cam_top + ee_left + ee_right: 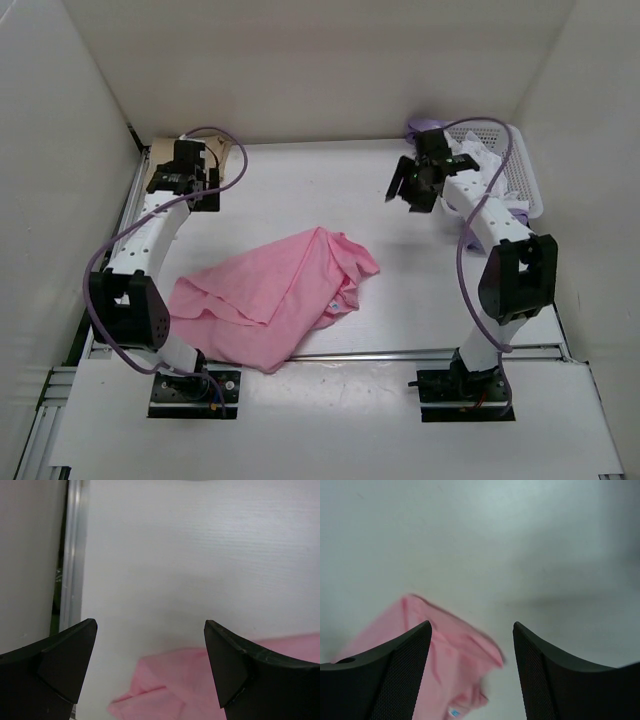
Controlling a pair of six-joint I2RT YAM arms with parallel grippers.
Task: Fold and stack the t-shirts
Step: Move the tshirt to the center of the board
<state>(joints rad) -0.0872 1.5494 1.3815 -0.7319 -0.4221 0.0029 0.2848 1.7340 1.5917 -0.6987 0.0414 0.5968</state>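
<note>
On my left, the left gripper (183, 172) sits over the far left corner of the table (300, 190), its claw spread wide with nothing between the fingers (65, 672). Just behind it I see a patch of tan cloth (232, 150), which may be the tan-beige t-shirt; I cannot tell how it lies. A purple cable (100, 270) loops off that arm.

The pink t-shirt (280, 295) lies crumpled and unfolded in the near middle of the table. It is closer to the left arm's base, and one edge reaches the metal rail (400, 353) at the near side. Neither gripper touches it.

The right gripper (408, 190) hangs above the far right part of the table, well apart from the pink shirt. Its claw is also spread and empty. Beside it, in the far right corner, the white mesh basket (528, 180) holds bunched white cloth (480, 155). A lavender lump (424, 126) shows at its far left edge.

The table top is plain white and matte. White walls (300, 60) close in the far side and both flanks.
</note>
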